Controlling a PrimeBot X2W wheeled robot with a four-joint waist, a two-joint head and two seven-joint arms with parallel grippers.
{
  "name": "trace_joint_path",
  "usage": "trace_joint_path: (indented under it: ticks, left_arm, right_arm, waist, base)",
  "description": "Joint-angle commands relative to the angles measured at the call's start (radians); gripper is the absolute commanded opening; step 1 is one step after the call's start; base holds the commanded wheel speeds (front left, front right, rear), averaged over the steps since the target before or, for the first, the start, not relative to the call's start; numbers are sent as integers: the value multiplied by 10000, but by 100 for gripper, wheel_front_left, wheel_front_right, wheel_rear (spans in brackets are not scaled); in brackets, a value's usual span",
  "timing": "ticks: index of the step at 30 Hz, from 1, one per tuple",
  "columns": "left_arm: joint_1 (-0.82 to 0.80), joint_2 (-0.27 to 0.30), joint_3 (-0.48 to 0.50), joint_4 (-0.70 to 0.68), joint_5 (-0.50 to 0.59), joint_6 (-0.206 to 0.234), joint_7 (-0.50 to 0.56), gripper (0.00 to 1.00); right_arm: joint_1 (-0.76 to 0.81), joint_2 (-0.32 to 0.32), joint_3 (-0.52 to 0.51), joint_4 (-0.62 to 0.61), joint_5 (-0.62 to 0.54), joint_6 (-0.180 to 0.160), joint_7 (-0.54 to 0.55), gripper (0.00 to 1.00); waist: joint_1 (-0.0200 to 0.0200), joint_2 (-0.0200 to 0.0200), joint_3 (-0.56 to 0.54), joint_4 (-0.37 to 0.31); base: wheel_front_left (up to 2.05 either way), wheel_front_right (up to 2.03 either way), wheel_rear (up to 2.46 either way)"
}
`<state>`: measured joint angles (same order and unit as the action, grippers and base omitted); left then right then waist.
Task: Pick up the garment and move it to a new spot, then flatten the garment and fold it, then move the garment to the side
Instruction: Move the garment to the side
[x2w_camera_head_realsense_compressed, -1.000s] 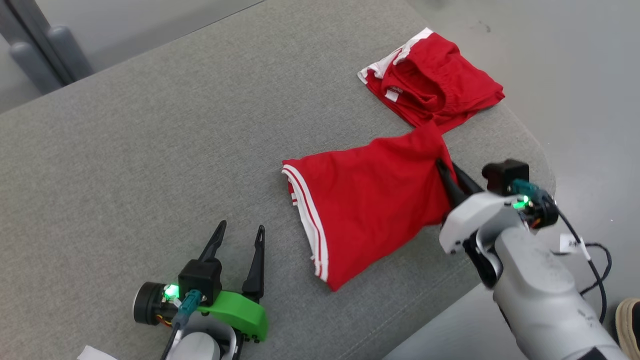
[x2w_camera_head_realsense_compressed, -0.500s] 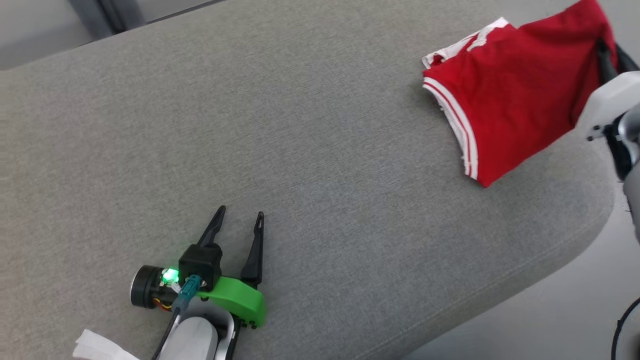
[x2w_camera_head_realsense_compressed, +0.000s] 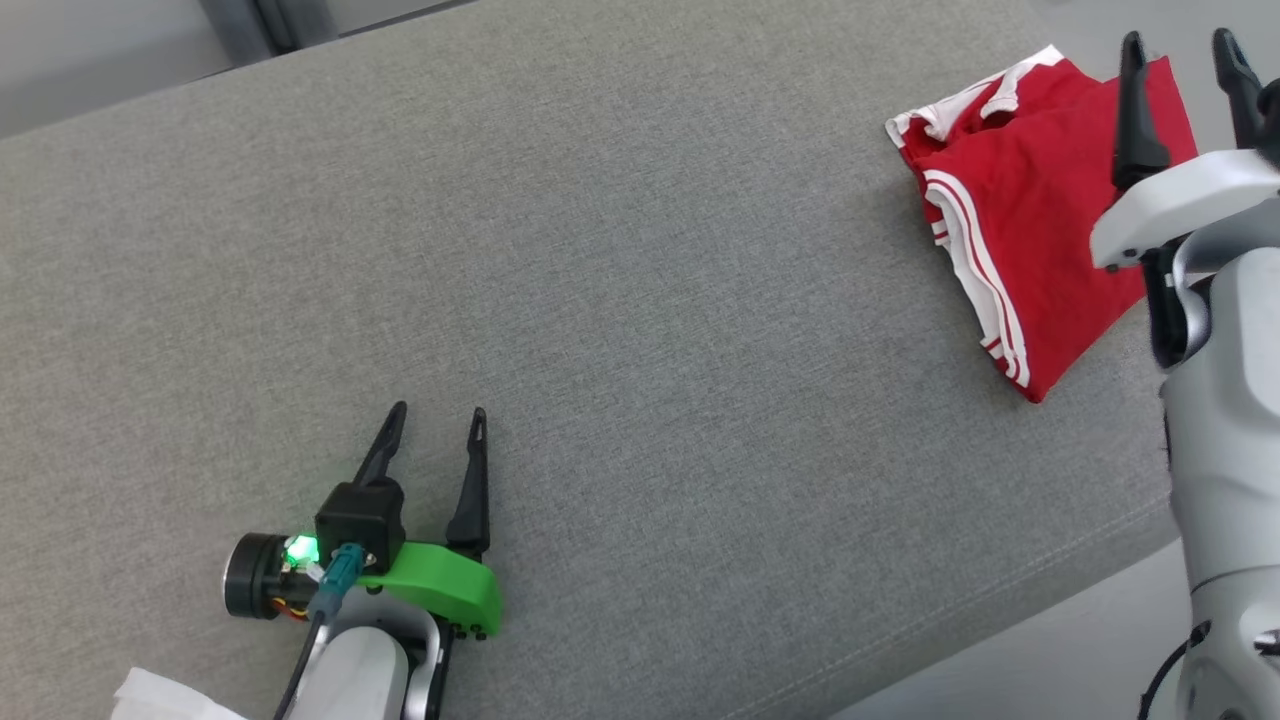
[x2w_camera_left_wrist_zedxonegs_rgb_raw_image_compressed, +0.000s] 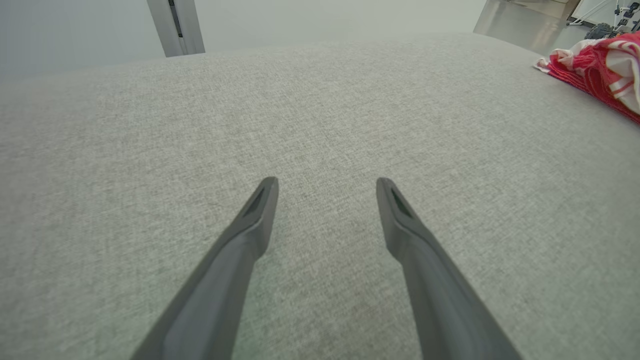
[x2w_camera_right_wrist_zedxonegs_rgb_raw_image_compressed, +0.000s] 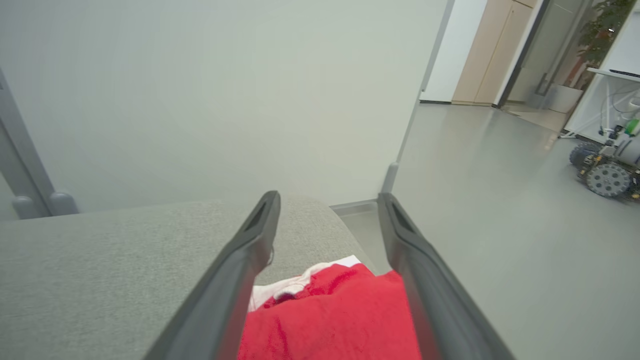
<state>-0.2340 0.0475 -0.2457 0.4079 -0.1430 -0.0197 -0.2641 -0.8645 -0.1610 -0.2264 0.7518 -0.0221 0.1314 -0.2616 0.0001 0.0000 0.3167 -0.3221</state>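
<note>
Red garment (x2w_camera_head_realsense_compressed: 1010, 230): folded bundle lying just below and left of my right claw (x2w_camera_head_realsense_compressed: 1178, 45), whose fingers stand apart and empty. Judged: set-aside step nearly done. Best to lift straight up so no fingertip snags cloth; bundle sits near the grey cushion (x2w_camera_head_realsense_compressed: 640, 250) edge. Left claw (x2w_camera_head_realsense_compressed: 438, 412) spread, empty, well apart. Nothing seems to block the retreat.
</note>
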Motion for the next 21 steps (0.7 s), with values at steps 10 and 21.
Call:
trace_joint_path:
  ticks: [10,21]
  left_arm:
    - [414,63,1081,-510,2,354,4,100]
    - [790,56,1874,-1316,-102,700,5,100]
  right_arm:
    - [2295,977,1123,-3381,1181,-18,-39,100]
    - [4088,1077,2088,-3743,2061,-18,-39,100]
  waist:
    - [-1,0,-652,960]
    - [-1,0,-1225,2142]
  base:
    - [0,0,0]
    - [0,0,0]
